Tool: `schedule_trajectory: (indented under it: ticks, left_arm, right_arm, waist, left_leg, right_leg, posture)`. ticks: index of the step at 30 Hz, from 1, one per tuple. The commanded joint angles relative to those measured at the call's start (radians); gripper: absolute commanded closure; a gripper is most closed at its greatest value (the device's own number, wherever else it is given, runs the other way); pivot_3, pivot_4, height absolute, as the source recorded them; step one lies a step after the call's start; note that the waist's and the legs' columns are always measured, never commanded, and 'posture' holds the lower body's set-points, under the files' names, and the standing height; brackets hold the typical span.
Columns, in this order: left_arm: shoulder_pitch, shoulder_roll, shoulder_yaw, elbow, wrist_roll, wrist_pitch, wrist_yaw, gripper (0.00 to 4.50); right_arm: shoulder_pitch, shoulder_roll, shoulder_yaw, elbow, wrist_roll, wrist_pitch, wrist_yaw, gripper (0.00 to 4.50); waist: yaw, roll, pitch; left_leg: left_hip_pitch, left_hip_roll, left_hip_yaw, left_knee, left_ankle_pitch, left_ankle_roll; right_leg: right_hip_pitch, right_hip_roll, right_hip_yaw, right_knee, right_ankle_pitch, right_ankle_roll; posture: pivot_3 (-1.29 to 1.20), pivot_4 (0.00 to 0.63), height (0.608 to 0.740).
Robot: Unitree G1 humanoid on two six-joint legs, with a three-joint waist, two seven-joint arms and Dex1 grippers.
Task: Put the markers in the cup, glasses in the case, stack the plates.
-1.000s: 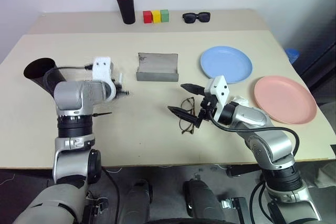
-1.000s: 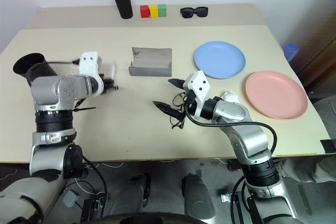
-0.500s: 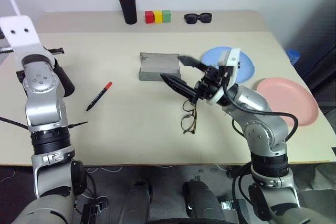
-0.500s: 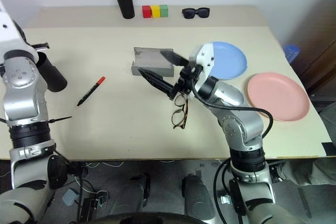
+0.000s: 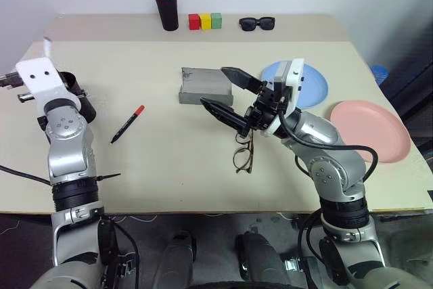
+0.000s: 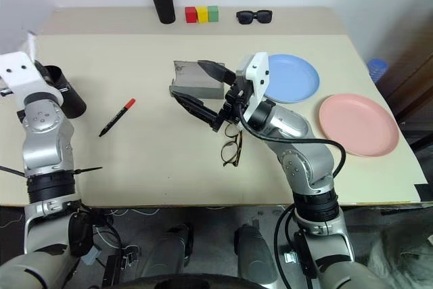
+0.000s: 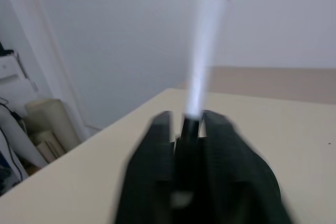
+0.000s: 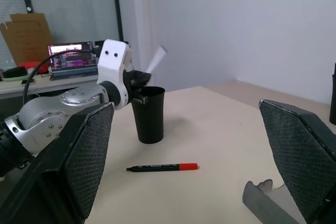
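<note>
Spanning your view, the beige worktop (image 5: 189, 160) carries the black tapered cup (image 6: 64, 96) at its left edge, where your left gripper (image 7: 184, 124) pinches the white marker (image 8: 156, 59); your right gripper (image 5: 226, 93) hangs spread, empty, above the thin dark-framed glasses (image 5: 242, 155).

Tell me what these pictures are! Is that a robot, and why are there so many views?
Yes, it's a robot with two arms. Two pictures come from cameras in its head, looking down at the table. The other two come from little cameras on its wrists, looking along its black fingers.

On the table lie a red-capped marker, glasses, an open grey case, a blue plate and a pink plate. At the back are a pen holder, coloured blocks and sunglasses.

The left gripper holds a white marker beside the black cup. The right gripper is open and empty, up above the table.
</note>
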Motion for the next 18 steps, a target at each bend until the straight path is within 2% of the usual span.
schedule_trajectory:
  ticks: [1, 2, 4, 7, 9, 11, 12, 14, 16, 18]
  left_arm:
    - [-0.026, 0.008, 0.004, -0.004, 0.016, -0.03, 0.025, 1.14]
    - [-0.028, 0.005, 0.005, -0.001, 0.012, -0.036, 0.028, 0.69]
    - [-0.033, -0.002, 0.006, -0.016, 0.004, -0.06, 0.032, 0.69]
    - [-0.06, -0.015, -0.02, -0.083, -0.05, -0.102, -0.048, 0.69]
    - [-0.066, -0.001, -0.078, -0.152, -0.107, -0.025, -0.18, 0.69]
    - [-0.061, 0.034, -0.128, -0.212, -0.151, 0.123, -0.29, 0.13]
    - [-0.059, 0.044, -0.137, -0.227, -0.159, 0.165, -0.31, 0.04]
    - [-0.049, 0.101, -0.176, -0.245, -0.181, 0.385, -0.37, 0.04]
    - [-0.065, 0.163, -0.209, -0.226, -0.223, 0.685, -0.423, 0.04]
    - [-0.078, 0.21, -0.238, -0.195, -0.243, 0.839, -0.469, 0.04]
  right_arm:
    - [-0.007, -0.008, -0.003, -0.024, 0.003, -0.017, 0.005, 0.0]
    - [-0.005, -0.011, -0.003, -0.026, 0.003, -0.016, 0.004, 0.0]
    - [-0.002, -0.014, -0.003, -0.029, 0.004, -0.014, 0.003, 0.0]
    - [0.005, -0.02, -0.005, -0.035, 0.005, -0.009, 0.001, 0.0]
    - [0.009, -0.027, -0.006, -0.04, 0.005, -0.006, 0.0, 0.0]
    - [0.012, -0.039, -0.006, -0.042, 0.002, -0.002, -0.002, 0.0]
    - [0.013, -0.043, -0.006, -0.042, 0.002, -0.002, -0.002, 0.0]
    - [0.018, -0.098, 0.011, -0.037, -0.023, 0.025, 0.018, 0.0]
    - [0.039, -0.217, 0.078, -0.014, -0.118, 0.031, 0.076, 0.0]
    - [0.065, -0.294, 0.114, -0.003, -0.171, -0.004, 0.131, 0.0]
  waist:
    - [0.0, 0.0, 0.0]
    - [0.0, 0.0, 0.0]
    - [0.001, 0.0, 0.0]
    - [0.003, 0.0, 0.0]
    - [0.004, 0.0, 0.0]
    - [0.002, 0.0, 0.0]
    - [0.0, 0.0, 0.0]
    - [-0.007, 0.001, 0.0]
    - [-0.019, 0.001, 0.001]
    - [-0.028, 0.001, 0.001]
  left_leg:
    - [0.0, 0.0, 0.0, 0.0, 0.0, 0.0]
    - [0.0, 0.0, 0.0, 0.0, 0.0, 0.0]
    - [0.0, 0.0, 0.0, 0.0, 0.0, 0.0]
    - [0.0, 0.0, 0.0, 0.0, 0.0, 0.0]
    - [0.0, 0.0, 0.0, 0.0, 0.0, 0.0]
    - [0.0, 0.0, 0.0, 0.0, 0.0, 0.0]
    - [0.0, 0.0, 0.0, 0.0, 0.0, 0.0]
    - [0.0, 0.0, 0.0, 0.0, 0.0, 0.0]
    - [0.001, 0.0, 0.0, 0.0, 0.0, 0.0]
    - [0.001, 0.0, 0.0, 0.0, 0.0, 0.0]
  right_leg:
    - [0.0, 0.0, 0.0, 0.0, 0.0, 0.0]
    - [0.0, 0.0, 0.0, 0.0, 0.0, 0.0]
    - [0.0, 0.0, 0.0, 0.0, 0.0, 0.0]
    - [0.0, 0.0, 0.0, 0.0, 0.0, 0.0]
    - [0.0, 0.0, 0.0, -0.001, 0.0, 0.0]
    - [0.0, 0.0, 0.0, -0.001, 0.0, 0.0]
    - [0.001, 0.0, 0.0, -0.001, 0.0, 0.0]
    - [0.0, 0.0, 0.0, 0.0, 0.0, 0.0]
    - [0.001, 0.001, 0.0, 0.0, 0.0, 0.0]
    - [0.0, 0.001, 0.0, 0.001, 0.0, 0.0]
  posture:
    - [0.0, 0.15, 0.74]
    - [0.0, 0.15, 0.74]
    - [0.0, 0.15, 0.74]
    - [0.0, 0.15, 0.74]
    - [0.0, 0.15, 0.74]
    - [0.0, 0.15, 0.74]
    - [0.0, 0.15, 0.74]
    - [0.0, 0.15, 0.74]
    - [0.0, 0.15, 0.74]
    - [0.0, 0.15, 0.74]
